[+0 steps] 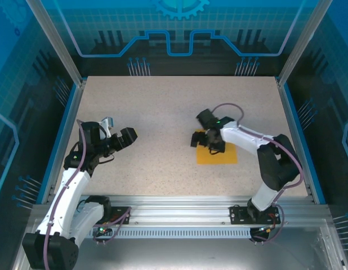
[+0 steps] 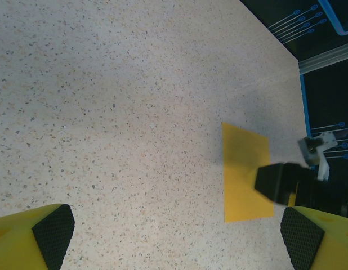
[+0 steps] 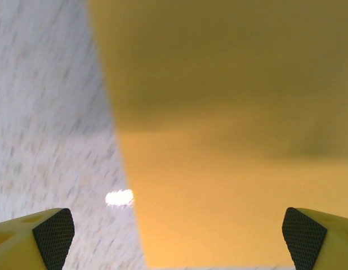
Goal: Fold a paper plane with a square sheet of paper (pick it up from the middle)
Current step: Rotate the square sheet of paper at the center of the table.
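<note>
Seen from above, the square sheet of paper [image 1: 224, 156] lies flat on the worktop [image 1: 163, 112], with the right tool [image 1: 208, 140] at its far-left corner. The left wrist view shows the left tool [image 2: 177, 236] spread wide, well apart from the sheet. In the right wrist view that tool's fingers [image 3: 53, 236] stand apart just above the paper.

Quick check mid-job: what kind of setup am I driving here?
Probably an enclosed robot test cell: a speckled tabletop walled by blue printed panels, aluminium frame posts, and a metal mounting rail at the near edge.

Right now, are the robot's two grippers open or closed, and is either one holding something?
Left gripper: open, holding nothing.
Right gripper: open over the square sheet of paper, holding nothing.
</note>
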Available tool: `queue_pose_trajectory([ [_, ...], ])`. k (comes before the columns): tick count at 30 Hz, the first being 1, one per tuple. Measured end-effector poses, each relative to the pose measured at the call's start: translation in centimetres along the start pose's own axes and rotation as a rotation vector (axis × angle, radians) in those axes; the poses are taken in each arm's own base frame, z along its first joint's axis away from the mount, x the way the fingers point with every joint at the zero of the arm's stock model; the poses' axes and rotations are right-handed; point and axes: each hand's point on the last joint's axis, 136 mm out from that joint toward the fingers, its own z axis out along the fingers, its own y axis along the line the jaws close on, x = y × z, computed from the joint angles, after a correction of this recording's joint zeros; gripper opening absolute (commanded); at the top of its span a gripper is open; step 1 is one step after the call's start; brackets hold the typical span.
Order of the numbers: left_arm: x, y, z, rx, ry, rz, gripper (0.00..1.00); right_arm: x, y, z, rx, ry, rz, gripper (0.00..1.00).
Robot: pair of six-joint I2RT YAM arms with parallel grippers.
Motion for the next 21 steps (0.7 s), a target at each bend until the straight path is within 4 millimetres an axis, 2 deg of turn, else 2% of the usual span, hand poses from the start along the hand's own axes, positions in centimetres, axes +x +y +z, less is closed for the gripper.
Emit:
queue_pose_trajectory([
  [2, 0.0, 0.0, 0.0, -0.001, 0.001, -0.006, 0.99, -1.7, -2.0, 0.7, -0.007, -0.002, 0.049, 0.99],
  [4, 0.1, 0.2, 0.2, -0.005, 0.006, -0.022, 0.99, -2.3, -3.0, 1.6, -0.007, 0.017, 0.059, 1.0],
  [8, 0.3, 0.8, 0.8, -0.02, 0.017, -0.062, 0.98, -1.8, -3.1, 3.7, -0.02, 0.069, 0.034, 0.99],
  [21, 0.3, 0.9, 1.8, 0.006, 0.015, -0.079, 0.98, -1.1, -3.2, 3.9, -0.094, -0.078, 0.033, 0.99],
])
